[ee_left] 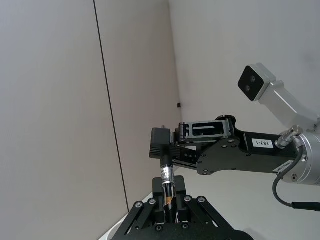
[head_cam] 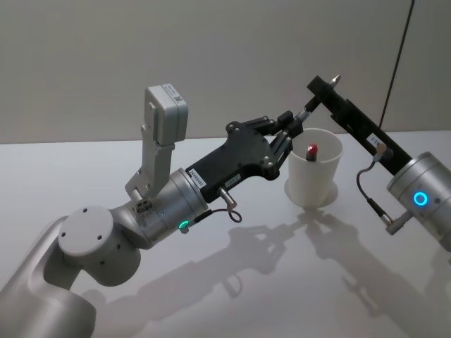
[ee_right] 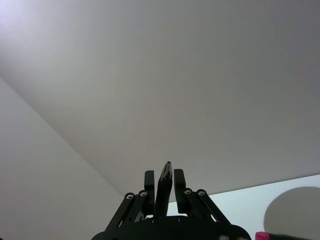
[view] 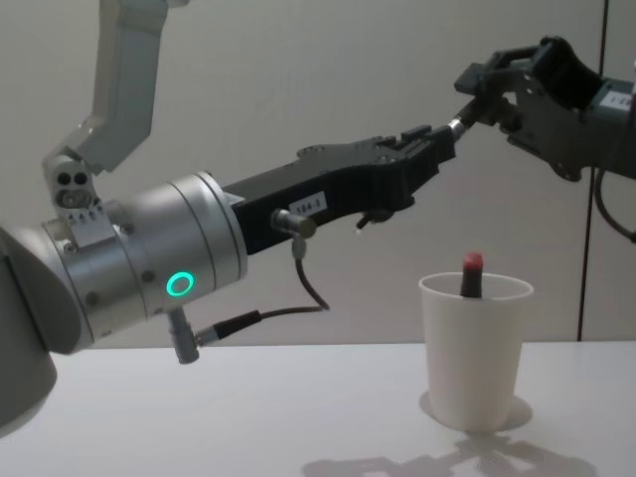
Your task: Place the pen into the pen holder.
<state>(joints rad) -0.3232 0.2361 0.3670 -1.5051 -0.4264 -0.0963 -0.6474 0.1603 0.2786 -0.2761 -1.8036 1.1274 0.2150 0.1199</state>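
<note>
Handover above paper cup (head_cam: pixel 314 176): left gripper (head_cam: pixel 294 126) pinches pen, right gripper (head_cam: pixel 322 87) is closing on it; one should release before lowering pen, beside red-capped pen (head_cam: pixel 312 151).

The left arm reaches from the lower left toward the frame's centre, its black left gripper (head_cam: pixel 294 125) closed on a slim dark pen (ee_left: pixel 166 187). The right arm enters from the right edge, its black right gripper (head_cam: pixel 331 80) closing on a slim pen tip (ee_right: pixel 165 181) at upper right.
</note>
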